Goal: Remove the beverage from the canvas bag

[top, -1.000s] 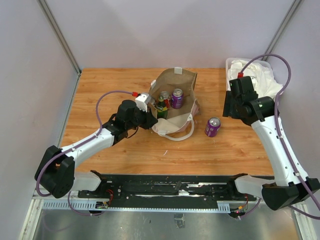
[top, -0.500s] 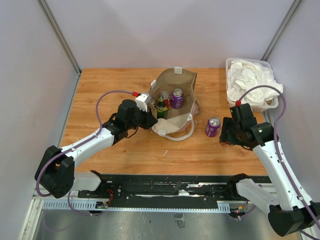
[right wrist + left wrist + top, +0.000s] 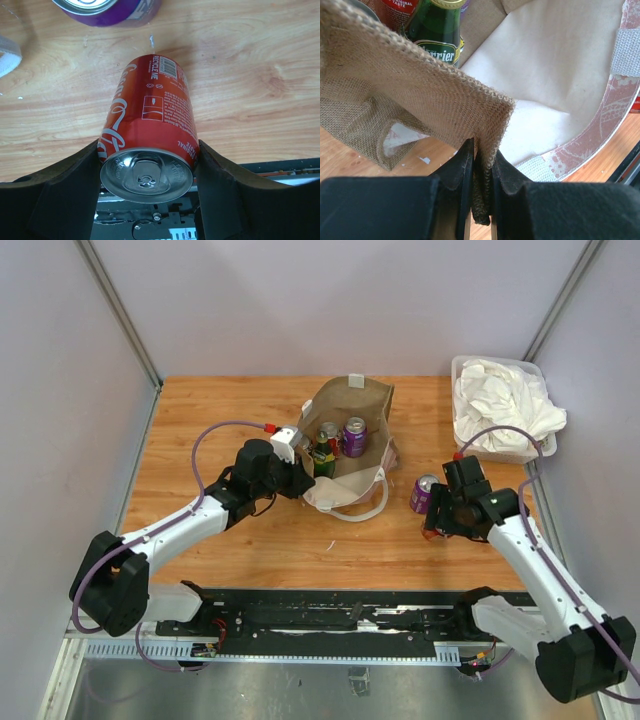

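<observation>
One red can (image 3: 150,115), squeezed in the right gripper (image 3: 147,167) near the table's (image 3: 260,75) right edge, needs setting down; the left gripper (image 3: 481,155) pinches the canvas bag (image 3: 410,85).

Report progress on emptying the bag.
Done: a purple can stands on the table beside the canvas bag. In hand: the right gripper clamps a red cola can outside the bag, while the left gripper pinches the bag's rim. Left: a second purple can, a green bottle and a silver-topped can sit inside.
</observation>
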